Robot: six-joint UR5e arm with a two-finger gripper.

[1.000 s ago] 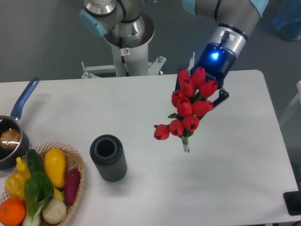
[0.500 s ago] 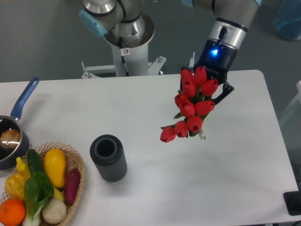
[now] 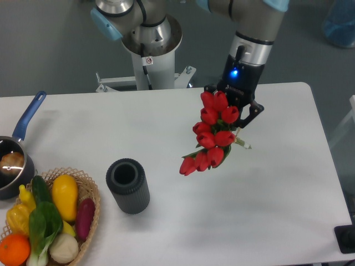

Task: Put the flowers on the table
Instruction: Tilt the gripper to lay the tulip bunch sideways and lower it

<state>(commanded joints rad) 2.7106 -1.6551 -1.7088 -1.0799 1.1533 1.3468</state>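
The flowers [image 3: 209,133] are a bunch of red tulips with green stems, hanging in the air above the right half of the white table [image 3: 266,210]. Their heads point down and to the left, and a stem end sticks out to the right. My gripper [image 3: 237,110] is shut on the bunch from above, its black fingers on either side of the upper blooms. A blue light glows on the wrist. The grip point on the stems is hidden behind the blooms.
A dark ribbed cylindrical vase [image 3: 128,185] stands left of centre. A wicker basket [image 3: 89,191] of vegetables and fruit sits at the front left corner, and a blue-handled pot [image 3: 14,163] is at the left edge. The robot base [image 3: 150,47] stands behind the table.
The gripper with the flowers has shifted left and turned, so the bunch now tilts more to the lower left and the stem end points right.
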